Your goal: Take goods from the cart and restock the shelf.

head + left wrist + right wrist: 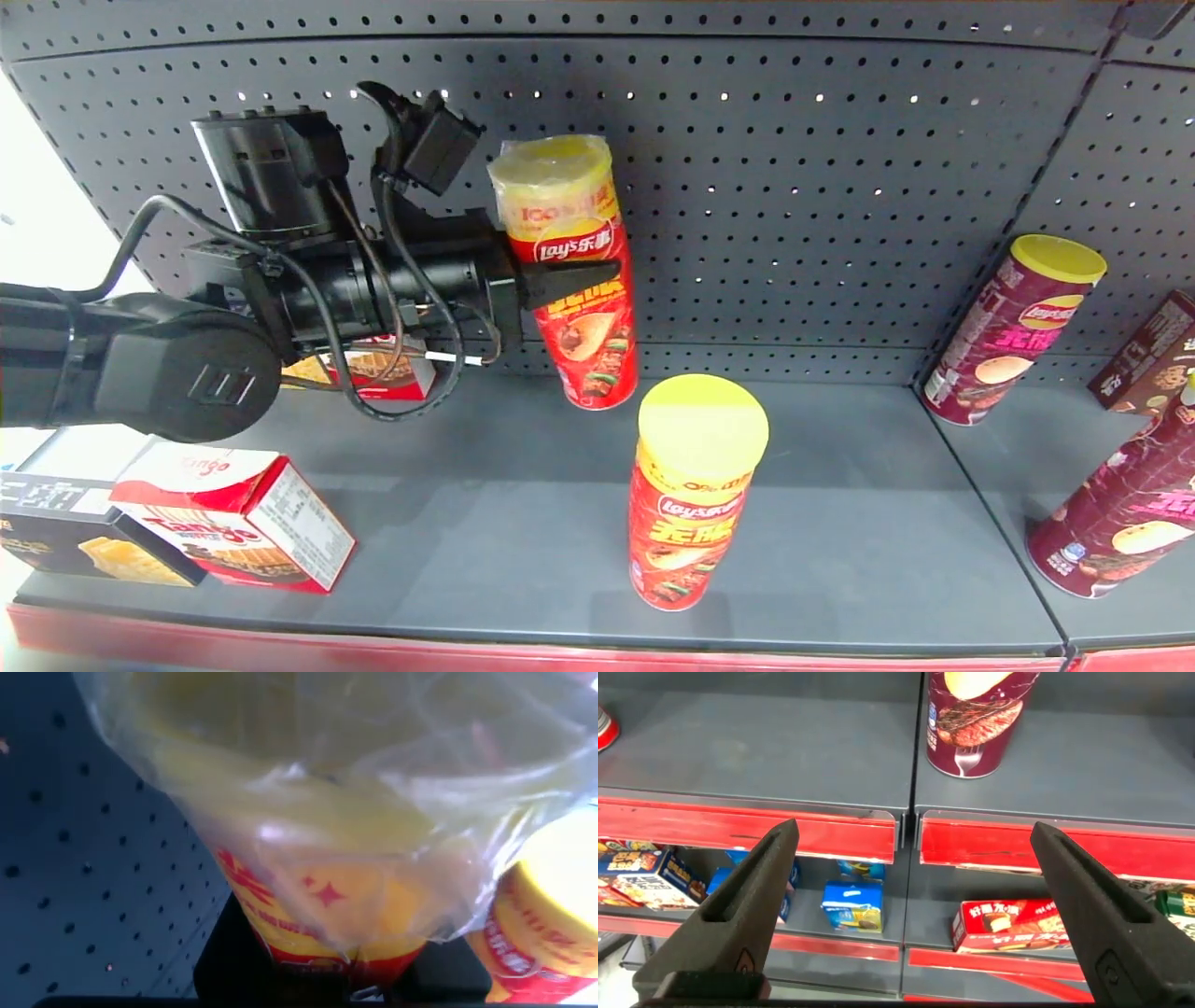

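My left gripper [581, 274] is shut on a red chips can [592, 347] with a yellow lid wrapped in clear film. It holds the can slightly tilted at the rear of the grey shelf [485, 523], close to the pegboard back wall, with the can's base at or just above the shelf. In the left wrist view this can [318, 859] sits between the dark fingers [234, 961]. A second red chips can [691, 495] stands upright in front of it, near the shelf's front edge. My right gripper [920, 952] is open, in front of the red shelf edge [831, 835] and below a maroon can [980, 719].
A red-and-white wafer box [243, 518] and a black box [84, 546] lie at the front left, with another red box [392, 369] behind the arm. Two maroon cans [1013, 327] [1120, 513] and a brown box [1148, 355] fill the right bay. Lower shelves hold small boxes [854, 905].
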Tool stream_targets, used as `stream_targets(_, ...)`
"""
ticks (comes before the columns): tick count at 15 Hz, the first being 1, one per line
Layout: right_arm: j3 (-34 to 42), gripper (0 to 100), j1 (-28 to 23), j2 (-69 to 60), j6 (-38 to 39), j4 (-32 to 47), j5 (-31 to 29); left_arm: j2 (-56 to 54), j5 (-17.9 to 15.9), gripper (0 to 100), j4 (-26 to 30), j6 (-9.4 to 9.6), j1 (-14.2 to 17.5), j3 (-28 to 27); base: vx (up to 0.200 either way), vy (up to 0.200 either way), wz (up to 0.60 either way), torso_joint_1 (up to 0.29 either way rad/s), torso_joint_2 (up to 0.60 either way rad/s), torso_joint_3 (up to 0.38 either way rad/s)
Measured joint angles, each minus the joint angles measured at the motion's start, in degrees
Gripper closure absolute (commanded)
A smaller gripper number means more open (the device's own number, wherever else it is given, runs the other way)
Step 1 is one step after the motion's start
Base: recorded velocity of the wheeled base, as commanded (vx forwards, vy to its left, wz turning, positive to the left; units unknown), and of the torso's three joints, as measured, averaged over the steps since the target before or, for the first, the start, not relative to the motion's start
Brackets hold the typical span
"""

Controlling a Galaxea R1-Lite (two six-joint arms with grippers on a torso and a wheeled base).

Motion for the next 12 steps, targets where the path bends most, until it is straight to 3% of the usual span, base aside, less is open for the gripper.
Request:
stream_targets(1, 0.0, 0, 0.0, 0.02, 0.0, -0.02, 0.01, 0.96, 0.06, 100, 3.62, 0.85, -0.11, -2.06, 0.0, 0.0, 0.0, 0.0, 0.0, 0.0)
stream_targets(4, 0.0, 0, 0.04, 0.04, 0.0, -0.02, 0.0, 3.89, 0.05, 100, 16.24, 6.92, -0.17, -8.35, 0.0, 0.0, 0.0, 0.0, 0.0, 0.0)
stream_targets(5, 0.0, 0, 0.04, 0.04, 0.0, -0.02, 0.01, 4.99, 0.02, 100, 18.51, 7.95, -0.41, -10.53, 0.0, 0.0, 0.0, 0.0, 0.0, 0.0)
stream_targets(12, 0.0, 0, 0.02, 0.06, 0.02, -0.02, 0.0, 13.31, -0.02, 100, 19.82, 8.44, -3.75, -21.2, 0.0, 0.0, 0.0, 0.0, 0.0, 0.0)
